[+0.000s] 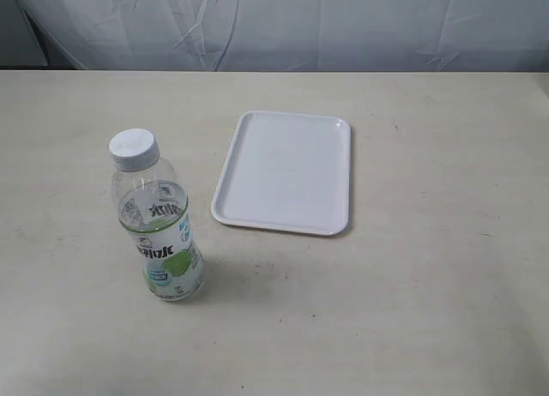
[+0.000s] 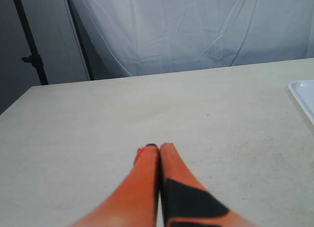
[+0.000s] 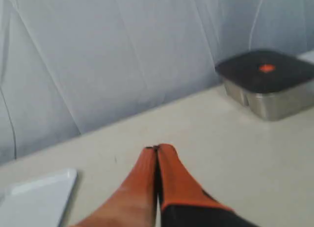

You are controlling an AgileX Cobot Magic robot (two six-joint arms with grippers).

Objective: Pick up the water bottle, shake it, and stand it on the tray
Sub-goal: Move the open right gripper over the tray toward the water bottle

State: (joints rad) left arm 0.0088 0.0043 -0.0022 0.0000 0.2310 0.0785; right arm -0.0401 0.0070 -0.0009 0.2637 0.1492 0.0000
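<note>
The water bottle (image 1: 157, 222) stands upright on the table at the left of the exterior view, clear with a white cap and a white label bearing a green circle. The white tray (image 1: 286, 171) lies flat to its right, with nothing on it. Neither gripper appears in the exterior view. In the left wrist view my left gripper (image 2: 159, 147) is shut, its orange fingers pressed together over bare table, with a corner of the tray (image 2: 304, 95) at the edge. My right gripper (image 3: 157, 148) is likewise shut with nothing in it, and a corner of the tray (image 3: 37, 202) shows beside it.
A steel container with a dark lid (image 3: 267, 82) sits on the table near the backdrop in the right wrist view. A white curtain (image 1: 283, 23) hangs behind the table's far edge. A dark stand (image 2: 32, 50) rises beyond the table's corner in the left wrist view.
</note>
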